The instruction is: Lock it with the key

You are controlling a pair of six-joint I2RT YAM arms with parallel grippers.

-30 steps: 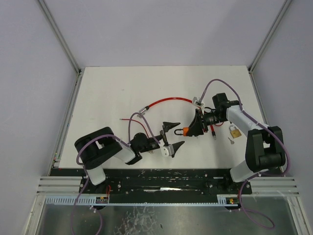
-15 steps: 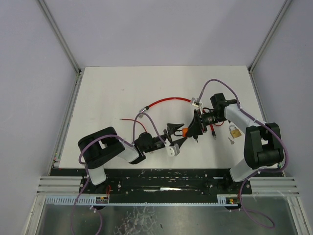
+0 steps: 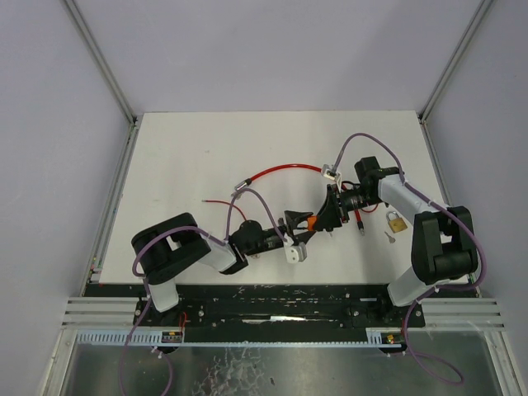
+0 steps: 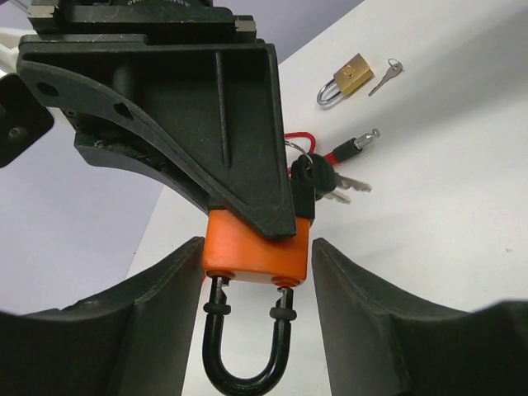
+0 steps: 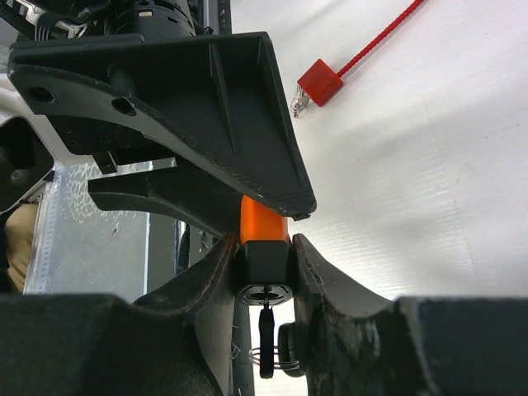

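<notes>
An orange padlock (image 3: 312, 221) with a black shackle (image 4: 247, 351) hangs above the table, and my right gripper (image 5: 264, 264) is shut on its black lower end. A black-headed key (image 5: 266, 342) on a wire ring sits in the keyhole; its head (image 4: 307, 172) also shows in the left wrist view. My left gripper (image 4: 257, 247) straddles the orange body (image 4: 256, 252) from the shackle side. One of its fingers (image 4: 165, 305) meets the body's corner. The other finger stands a sliver away, so this gripper is open around the lock.
A small brass padlock (image 3: 396, 221) and its loose silver key (image 3: 388, 237) lie at the right. A red cable (image 3: 280, 171) curves across the middle, with a metal fitting (image 5: 320, 82) at one end. A red-and-black pin (image 4: 355, 147) lies near the brass lock.
My left gripper has moved right up to the orange padlock, and its jaws have narrowed from wide open to just around the body. The right gripper has shifted slightly left with the lock.
</notes>
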